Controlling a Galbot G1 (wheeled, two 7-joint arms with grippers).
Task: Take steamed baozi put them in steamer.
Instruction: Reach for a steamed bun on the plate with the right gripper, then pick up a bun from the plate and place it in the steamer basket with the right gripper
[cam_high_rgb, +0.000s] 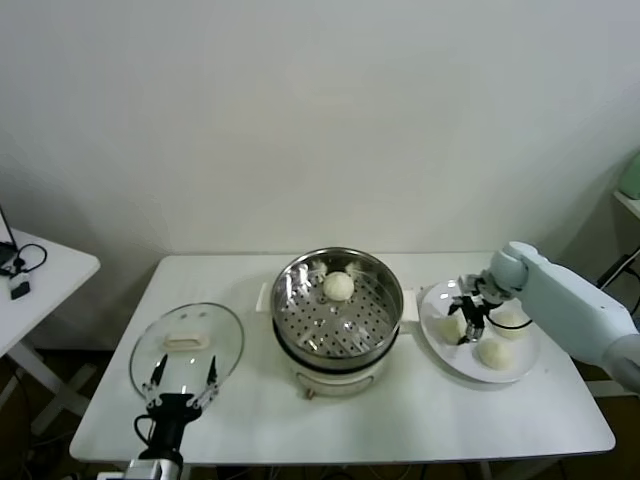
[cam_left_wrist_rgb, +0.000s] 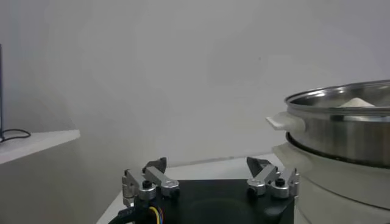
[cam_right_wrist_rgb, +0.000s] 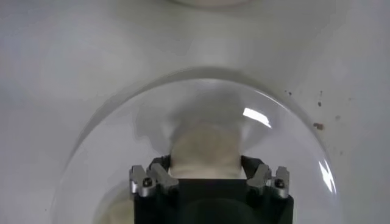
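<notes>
Your right gripper (cam_high_rgb: 466, 322) is open around a baozi (cam_right_wrist_rgb: 204, 150) on the plate (cam_high_rgb: 438, 345) right of the steamer (cam_high_rgb: 337, 298), two buns (cam_high_rgb: 497, 352) beside, one inside; left gripper (cam_high_rgb: 183, 383) open by the lid (cam_high_rgb: 187, 345).

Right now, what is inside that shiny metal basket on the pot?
One small round cream-white bun lies on the perforated floor of the round stainless-steel steamer basket, toward its far side. The rest of the floor shows bare. Below it, the pot's inside is hidden.

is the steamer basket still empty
No, one baozi already sits on the perforated floor of the steamer in the head view.
</notes>
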